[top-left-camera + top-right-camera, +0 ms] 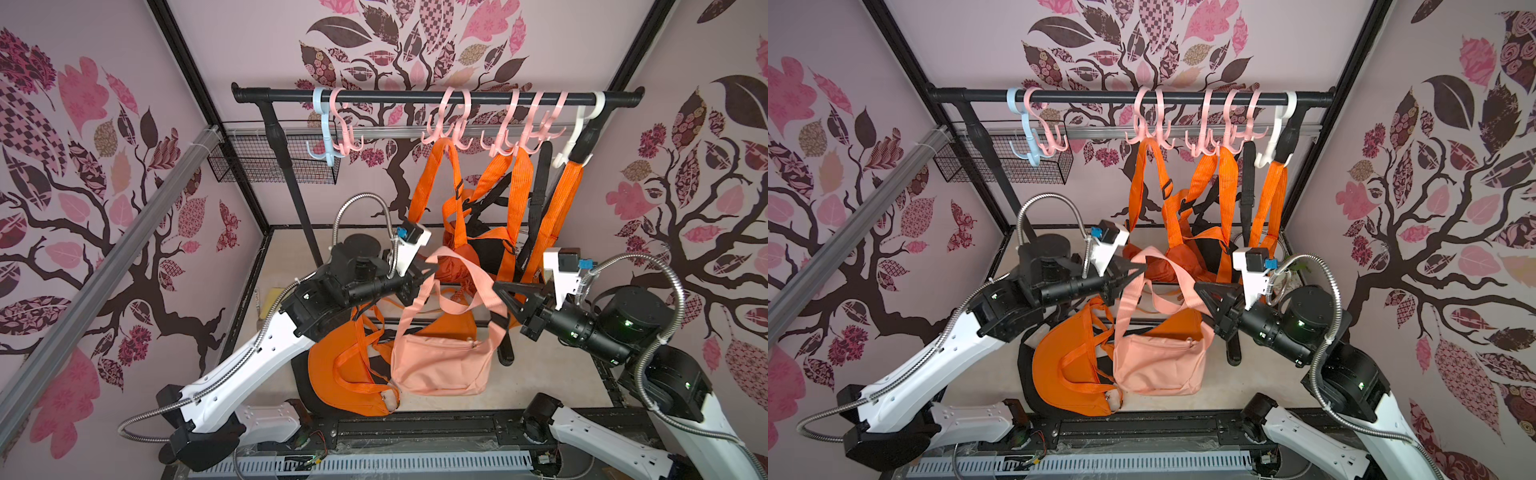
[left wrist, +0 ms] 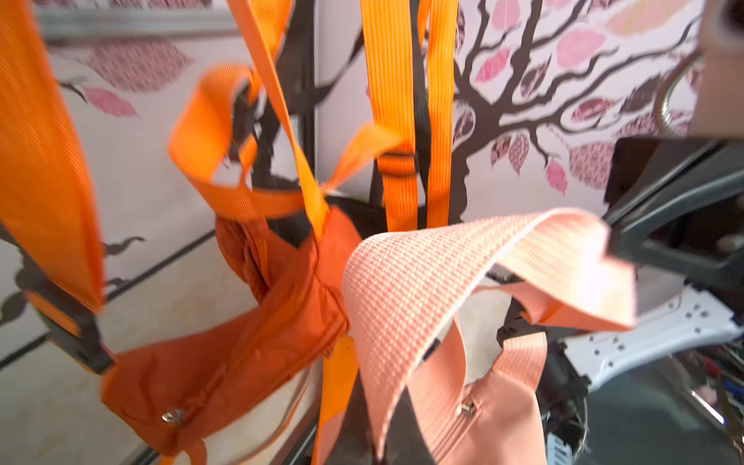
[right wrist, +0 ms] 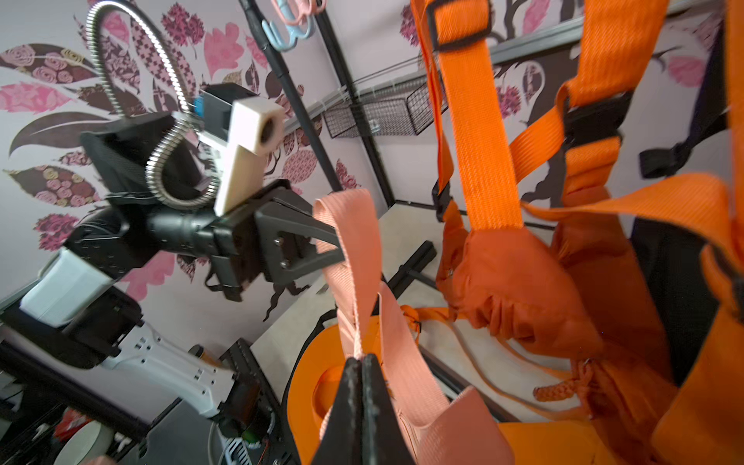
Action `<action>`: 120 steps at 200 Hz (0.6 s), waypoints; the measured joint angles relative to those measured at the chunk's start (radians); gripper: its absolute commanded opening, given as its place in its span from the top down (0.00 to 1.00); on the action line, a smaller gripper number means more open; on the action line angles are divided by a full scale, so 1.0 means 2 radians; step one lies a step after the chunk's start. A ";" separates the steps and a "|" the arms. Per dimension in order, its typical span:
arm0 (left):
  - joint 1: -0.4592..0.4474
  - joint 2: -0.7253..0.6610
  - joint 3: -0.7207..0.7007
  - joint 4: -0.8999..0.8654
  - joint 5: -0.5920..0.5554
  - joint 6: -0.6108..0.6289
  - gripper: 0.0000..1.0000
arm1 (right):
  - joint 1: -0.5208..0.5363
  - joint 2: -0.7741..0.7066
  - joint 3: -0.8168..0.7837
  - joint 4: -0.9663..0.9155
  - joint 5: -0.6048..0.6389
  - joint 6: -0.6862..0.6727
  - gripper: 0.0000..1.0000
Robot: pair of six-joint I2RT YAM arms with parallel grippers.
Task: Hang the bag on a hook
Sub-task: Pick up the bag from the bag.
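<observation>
Left pincer (image 1: pixel 429 271) and right pincer (image 1: pixel 497 286) each clenched on peach strap (image 1: pixel 467 269), bare hooks (image 1: pixel 348 140) above leftward.

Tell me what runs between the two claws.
The pink bag strap arches from the left claw to the right claw, both pinching it; both top views show it.

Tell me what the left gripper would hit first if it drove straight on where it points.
The left gripper, shut on the peach bag's strap, would likely press it into the hanging dark-orange bag; depth is uncertain.
</observation>
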 measured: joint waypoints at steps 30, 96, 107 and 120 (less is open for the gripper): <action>0.000 0.078 0.200 -0.060 -0.020 -0.013 1.00 | 0.000 0.065 0.101 0.018 0.039 -0.014 1.00; 0.000 0.244 0.451 -0.145 -0.051 -0.043 1.00 | 0.000 0.176 0.285 0.045 0.090 -0.058 1.00; 0.001 0.265 0.468 -0.147 -0.058 -0.048 1.00 | 0.000 0.193 0.307 0.046 0.099 -0.065 1.00; 0.003 0.280 0.474 -0.147 -0.065 -0.052 1.00 | 0.000 0.212 0.334 0.044 0.111 -0.073 1.00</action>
